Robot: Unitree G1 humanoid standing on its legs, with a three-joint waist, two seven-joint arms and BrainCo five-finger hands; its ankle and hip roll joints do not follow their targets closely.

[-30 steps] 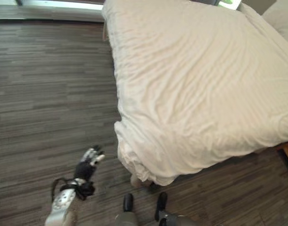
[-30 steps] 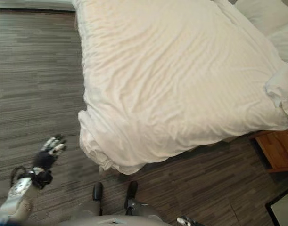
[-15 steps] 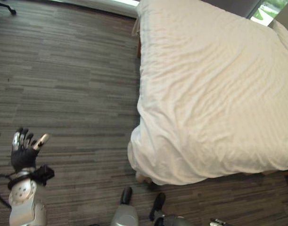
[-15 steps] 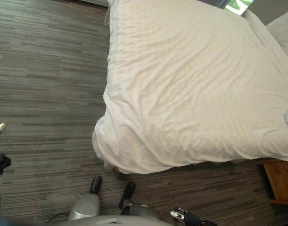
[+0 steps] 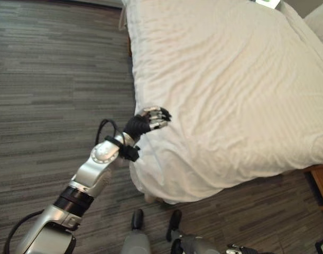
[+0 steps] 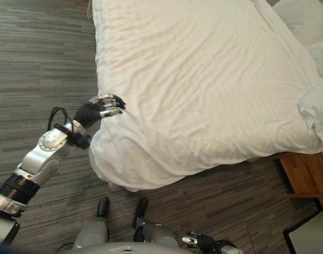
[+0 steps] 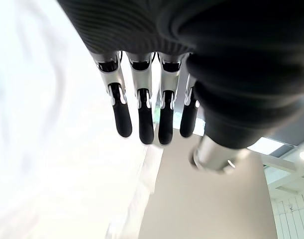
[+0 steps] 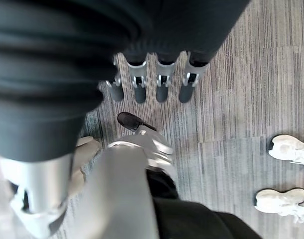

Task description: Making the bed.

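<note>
- You will find no readable text, label, number or sign anywhere (not on the bedding, the floor, or around either hand).

Cream duvet [image 5: 230, 90] with faint stripes; grey-brown streaked floor [image 5: 55, 79].

Striped grey carpet floor [image 5: 50, 79], wooden nightstand [image 6: 308, 174] beside it

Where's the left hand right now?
In the eye views the left hand is at the left edge of the duvet, near the bed's near left corner, fingers partly curled.
</note>
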